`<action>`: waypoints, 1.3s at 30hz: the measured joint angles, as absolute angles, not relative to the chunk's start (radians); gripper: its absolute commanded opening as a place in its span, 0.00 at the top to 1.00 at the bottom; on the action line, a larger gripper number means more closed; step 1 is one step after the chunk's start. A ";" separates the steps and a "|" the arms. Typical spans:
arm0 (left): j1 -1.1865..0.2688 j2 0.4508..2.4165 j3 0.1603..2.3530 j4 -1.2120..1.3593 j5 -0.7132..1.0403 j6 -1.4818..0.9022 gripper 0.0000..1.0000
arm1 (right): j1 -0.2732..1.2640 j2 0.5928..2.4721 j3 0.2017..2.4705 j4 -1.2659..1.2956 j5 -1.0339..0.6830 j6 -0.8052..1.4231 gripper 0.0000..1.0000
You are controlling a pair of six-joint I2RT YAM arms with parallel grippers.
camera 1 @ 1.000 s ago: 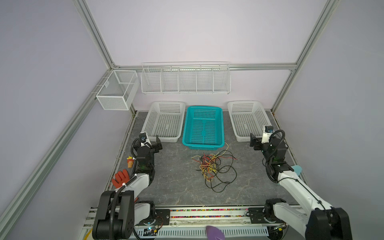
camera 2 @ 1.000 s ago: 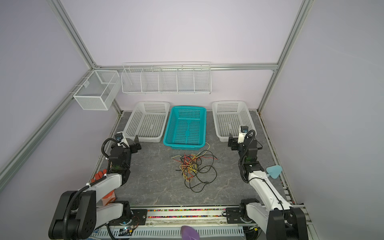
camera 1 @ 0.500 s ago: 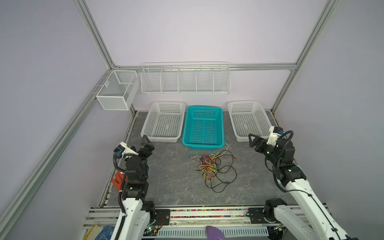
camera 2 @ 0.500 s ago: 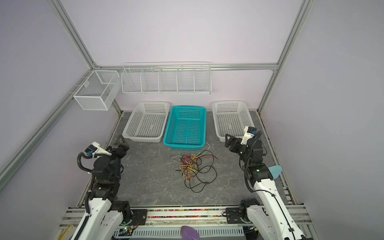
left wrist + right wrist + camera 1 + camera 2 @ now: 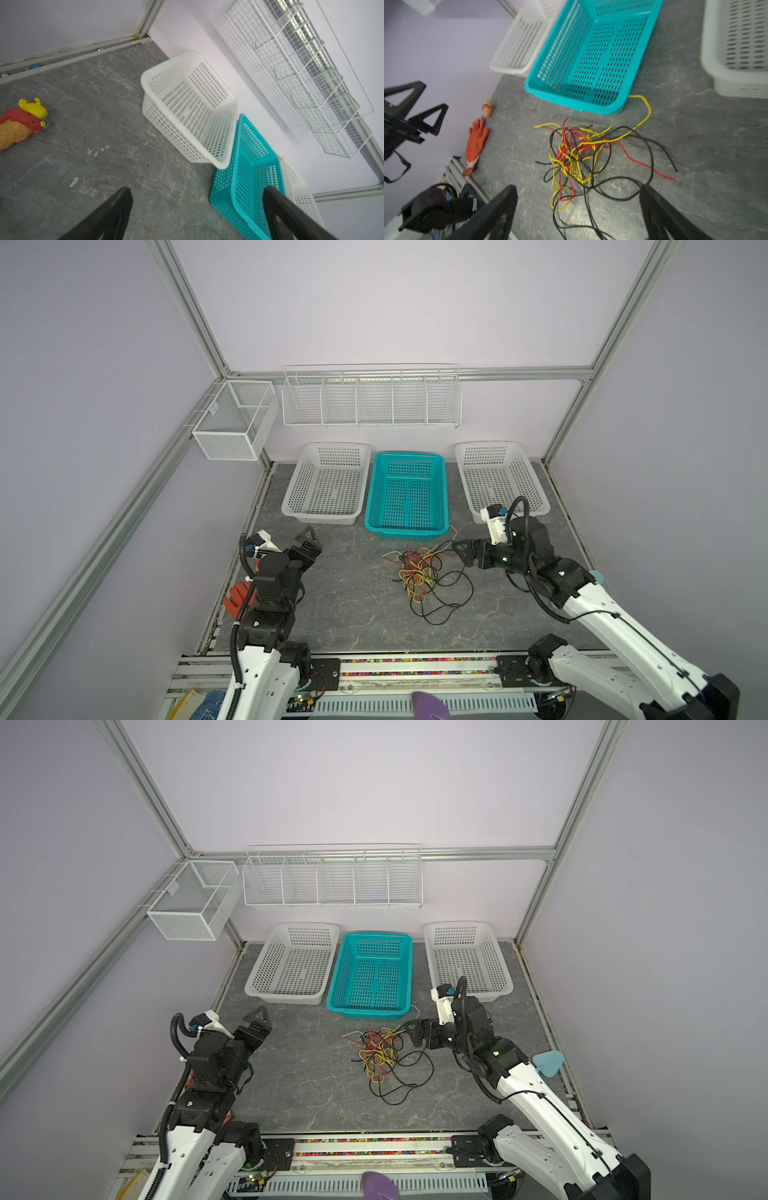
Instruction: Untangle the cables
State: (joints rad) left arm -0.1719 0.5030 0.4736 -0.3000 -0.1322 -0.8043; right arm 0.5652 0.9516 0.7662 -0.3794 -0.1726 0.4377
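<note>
The cables (image 5: pixel 419 572) (image 5: pixel 380 1052) lie in one tangle of thin black, red and yellow wires on the grey tabletop, just in front of the teal basket, with black loops trailing toward the front. My right gripper (image 5: pixel 461 553) (image 5: pixel 412 1033) hovers open at the tangle's right edge, pointing at it. In the right wrist view the cables (image 5: pixel 581 153) spread ahead of the open right gripper (image 5: pixel 578 187), nothing between its fingers. My left gripper (image 5: pixel 311 537) (image 5: pixel 257 1021) is raised at the left, open and empty, far from the cables. In the left wrist view the left gripper (image 5: pixel 196 189) faces the baskets.
A teal basket (image 5: pixel 406 531) stands at the back between two white baskets (image 5: pixel 320 518) (image 5: pixel 461 456). A wire rack (image 5: pixel 370 398) and a mesh box (image 5: pixel 232 423) hang on the walls. An orange glove (image 5: pixel 237 597) and a small toy (image 5: pixel 22 122) lie at the left edge.
Both arms have moved from their folded pose. The right gripper swung in to the tangle's right edge; the left gripper lifted and turned toward the baskets. Both stayed open; the cables have not moved.
</note>
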 measured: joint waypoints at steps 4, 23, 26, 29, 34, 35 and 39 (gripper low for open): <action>-0.256 0.561 0.473 -0.345 -0.130 -0.819 0.01 | 0.706 1.050 0.759 -0.374 -0.127 0.429 0.01; -0.591 0.878 0.433 -0.289 -0.177 -0.860 0.01 | 0.834 1.506 0.908 -0.241 0.000 0.389 0.20; -0.603 0.900 0.413 -0.253 -0.159 -0.860 0.01 | 0.834 1.542 0.920 -0.223 0.008 0.388 0.26; -0.614 0.920 0.398 -0.215 -0.139 -0.863 0.01 | 0.834 1.576 0.925 -0.206 0.007 0.392 0.29; -0.644 0.952 0.384 -0.154 -0.117 -0.879 0.01 | 0.834 1.591 0.925 -0.176 0.007 0.401 0.40; -0.650 0.961 0.381 -0.138 -0.112 -0.883 0.01 | 0.834 1.592 0.925 -0.167 0.006 0.406 0.43; -0.667 0.991 0.369 -0.093 -0.097 -0.900 0.01 | 0.834 1.603 0.923 -0.139 -0.009 0.421 0.50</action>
State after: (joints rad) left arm -0.6674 0.9913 0.3695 -0.0929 -0.0967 -0.9005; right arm 0.8345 1.6028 0.9230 -0.1387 -0.0086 0.4213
